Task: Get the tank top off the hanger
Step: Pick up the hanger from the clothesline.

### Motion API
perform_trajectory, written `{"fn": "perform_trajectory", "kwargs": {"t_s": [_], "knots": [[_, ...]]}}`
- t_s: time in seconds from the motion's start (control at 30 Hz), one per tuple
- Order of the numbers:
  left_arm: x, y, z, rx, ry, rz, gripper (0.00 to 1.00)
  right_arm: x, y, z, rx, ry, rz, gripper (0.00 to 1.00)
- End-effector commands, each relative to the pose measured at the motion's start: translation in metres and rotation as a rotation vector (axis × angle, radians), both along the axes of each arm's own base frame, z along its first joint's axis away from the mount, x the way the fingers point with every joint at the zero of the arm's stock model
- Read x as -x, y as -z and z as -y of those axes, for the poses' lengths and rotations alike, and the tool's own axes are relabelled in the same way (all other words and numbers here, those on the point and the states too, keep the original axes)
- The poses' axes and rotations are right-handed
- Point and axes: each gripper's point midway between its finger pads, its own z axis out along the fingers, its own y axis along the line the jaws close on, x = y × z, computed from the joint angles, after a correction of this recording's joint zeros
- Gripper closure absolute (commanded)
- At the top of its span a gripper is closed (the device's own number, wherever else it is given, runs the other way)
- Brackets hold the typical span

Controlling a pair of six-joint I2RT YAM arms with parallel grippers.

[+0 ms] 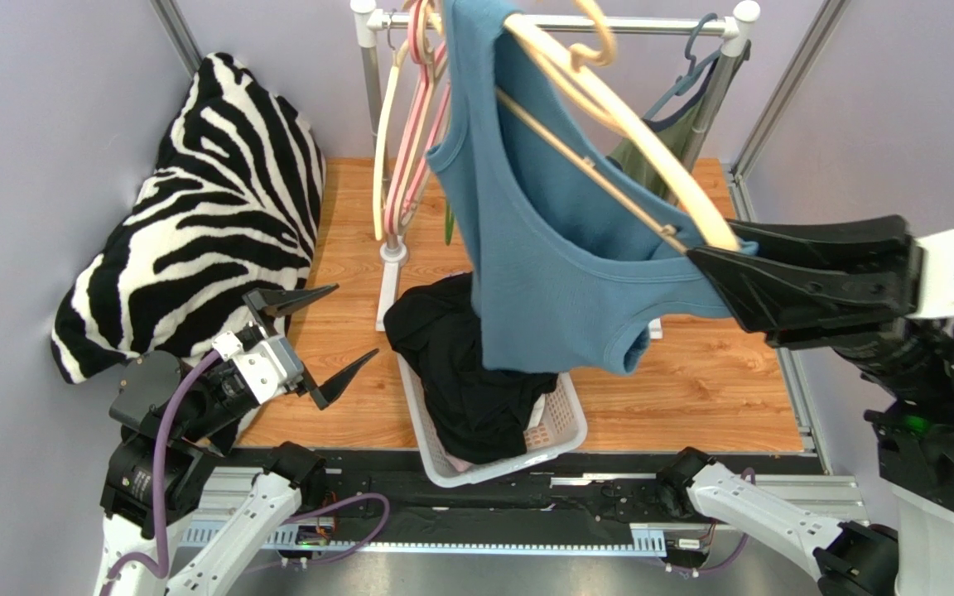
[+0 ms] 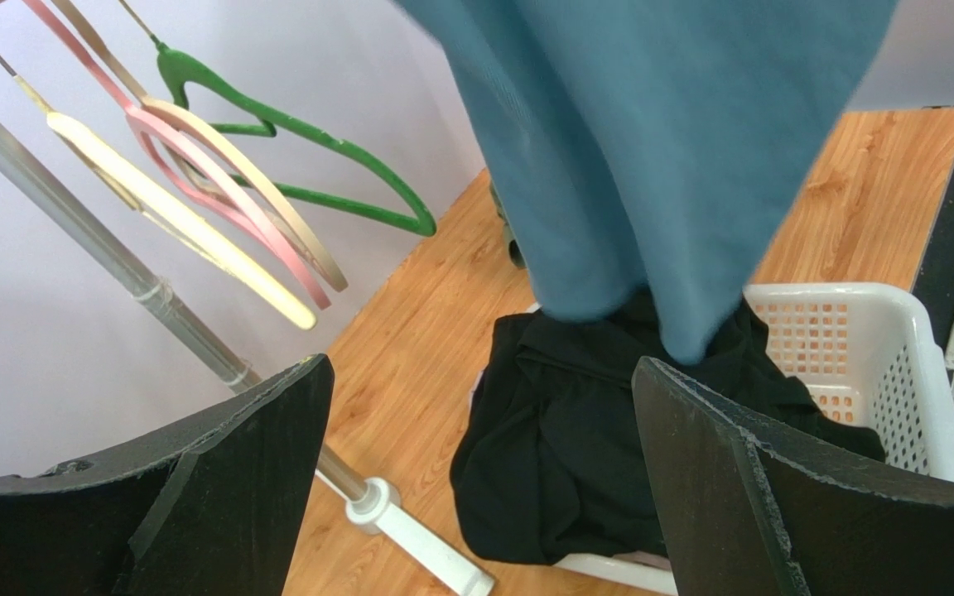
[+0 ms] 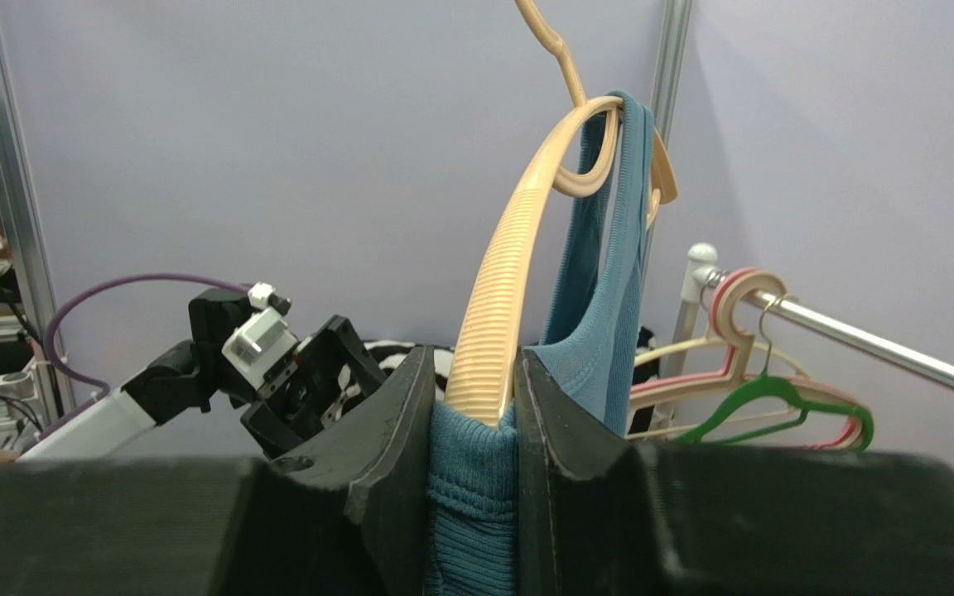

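A blue tank top (image 1: 544, 236) hangs from a cream plastic hanger (image 1: 625, 118), held tilted in the air in front of the rail. My right gripper (image 1: 709, 258) is shut on the hanger's lower right end, with the top's strap pinched there too; the right wrist view shows the hanger (image 3: 501, 323) and blue fabric (image 3: 476, 497) between the jaws. The top's hem (image 2: 644, 162) drops over the basket. My left gripper (image 1: 333, 342) is open and empty, low at the left, apart from the top. In the left wrist view its fingers (image 2: 743, 484) frame the basket.
A white basket (image 1: 557, 435) holding black clothing (image 1: 470, 373) stands below the top. A garment rail (image 1: 644, 22) with pink, cream and green hangers (image 1: 414, 112) stands at the back. A zebra-print cloth (image 1: 196, 211) lies at the left. The rail's white foot (image 2: 407, 534) is on the wood.
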Motion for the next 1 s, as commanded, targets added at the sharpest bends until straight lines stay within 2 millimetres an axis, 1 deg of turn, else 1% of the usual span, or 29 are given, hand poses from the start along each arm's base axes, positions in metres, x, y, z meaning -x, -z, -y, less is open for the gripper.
{"fn": "perform_trajectory", "kwargs": {"t_s": [0.0, 0.1, 0.17, 0.23, 0.27, 0.3, 0.33, 0.4, 0.43, 0.47, 0.53, 0.57, 0.6, 0.67, 0.7, 0.73, 0.77, 0.83, 0.87, 0.9, 0.93, 0.97], "knots": [[0.004, -0.007, 0.002, 0.028, 0.018, 0.003, 0.01, -0.001, 0.006, -0.007, 0.011, -0.038, -0.022, 1.00], [0.005, -0.010, 0.001, 0.029, 0.020, 0.012, 0.01, -0.003, 0.020, -0.012, 0.040, -0.053, -0.055, 1.00], [0.004, -0.011, 0.001, 0.028, 0.015, 0.013, 0.01, 0.001, 0.029, -0.014, 0.069, -0.078, -0.066, 1.00], [0.006, -0.013, 0.001, 0.030, 0.019, 0.022, 0.01, -0.001, 0.047, -0.020, 0.111, -0.097, -0.102, 1.00], [0.008, -0.016, 0.000, 0.032, 0.019, 0.030, 0.01, 0.001, 0.056, -0.023, 0.136, -0.117, -0.109, 1.00], [0.009, -0.018, 0.000, 0.033, 0.022, 0.034, 0.01, 0.006, 0.062, -0.022, 0.147, -0.129, -0.115, 1.00], [0.011, -0.020, 0.000, 0.035, 0.029, 0.039, 0.01, 0.002, 0.079, -0.027, 0.186, -0.142, -0.150, 1.00], [0.020, -0.030, 0.000, 0.035, 0.051, 0.073, 0.01, 0.008, 0.096, -0.031, 0.232, -0.180, -0.172, 1.00], [0.023, -0.034, 0.000, 0.034, 0.059, 0.087, 0.01, 0.006, 0.113, -0.035, 0.272, -0.199, -0.208, 1.00], [0.030, -0.042, 0.000, 0.037, 0.070, 0.117, 0.01, 0.006, 0.120, -0.037, 0.289, -0.209, -0.223, 1.00], [0.043, -0.050, 0.002, 0.013, 0.116, 0.183, 0.01, 0.009, 0.138, -0.040, 0.333, -0.245, -0.256, 1.00], [0.051, -0.056, 0.002, 0.007, 0.135, 0.226, 0.01, 0.007, 0.148, -0.044, 0.355, -0.259, -0.280, 1.00], [0.059, -0.060, 0.004, -0.007, 0.173, 0.266, 0.01, 0.007, 0.154, -0.046, 0.370, -0.270, -0.291, 1.00], [0.066, -0.068, 0.007, -0.010, 0.207, 0.317, 0.01, 0.008, 0.167, -0.052, 0.410, -0.316, -0.316, 1.00], [0.072, -0.067, 0.011, -0.031, 0.257, 0.345, 0.01, 0.009, 0.170, -0.054, 0.422, -0.332, -0.318, 1.00], [0.074, -0.066, 0.014, -0.040, 0.283, 0.352, 0.01, 0.011, 0.174, -0.057, 0.441, -0.365, -0.326, 1.00], [0.067, -0.061, 0.018, -0.051, 0.299, 0.319, 0.01, 0.011, 0.177, -0.058, 0.455, -0.377, -0.323, 1.00], [0.063, -0.054, 0.023, -0.077, 0.330, 0.286, 0.01, 0.015, 0.180, -0.061, 0.473, -0.419, -0.318, 1.00], [0.054, -0.042, 0.027, -0.099, 0.347, 0.221, 0.01, 0.016, 0.182, -0.063, 0.480, -0.437, -0.318, 1.00], [0.051, -0.037, 0.029, -0.118, 0.360, 0.210, 0.01, 0.017, 0.182, -0.064, 0.486, -0.453, -0.315, 1.00], [0.047, -0.026, 0.031, -0.127, 0.367, 0.166, 0.02, 0.021, 0.183, -0.065, 0.494, -0.482, -0.307, 1.00], [0.042, -0.021, 0.033, -0.135, 0.372, 0.141, 0.02, 0.020, 0.184, -0.066, 0.499, -0.491, -0.309, 1.00]]}}
